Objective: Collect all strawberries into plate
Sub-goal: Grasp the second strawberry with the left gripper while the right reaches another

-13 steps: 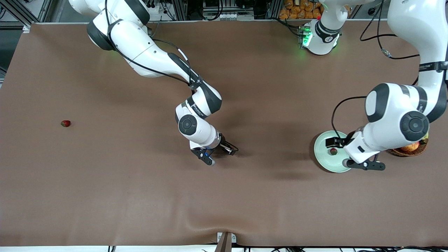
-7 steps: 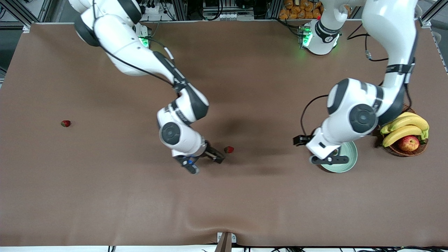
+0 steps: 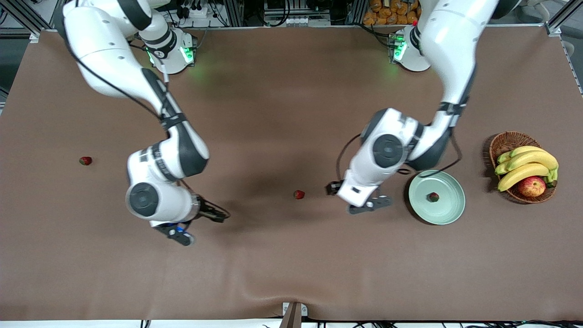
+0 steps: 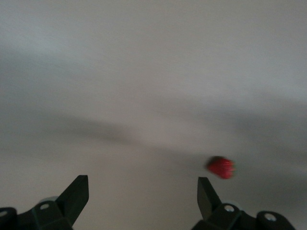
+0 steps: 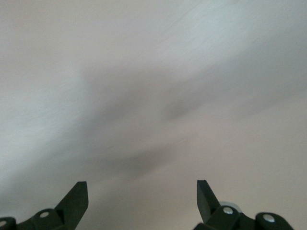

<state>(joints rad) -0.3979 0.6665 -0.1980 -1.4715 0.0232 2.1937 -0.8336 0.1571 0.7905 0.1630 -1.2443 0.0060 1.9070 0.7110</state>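
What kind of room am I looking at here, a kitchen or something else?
Probably a robotics lab, not a kitchen: two white robot arms bolted at a brown-covered table, cables and metal framing along its edge, and only props on it: strawberries, a plate, a fruit basket.

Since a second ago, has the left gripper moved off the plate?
Yes. The left gripper has left the plate and now hangs over bare table, toward the middle strawberry.

One strawberry [image 3: 432, 197] in plate [image 3: 451, 214]; basket [image 3: 503, 142] beside plate; two strawberries [image 3: 299, 194] on table [image 3: 291, 273].
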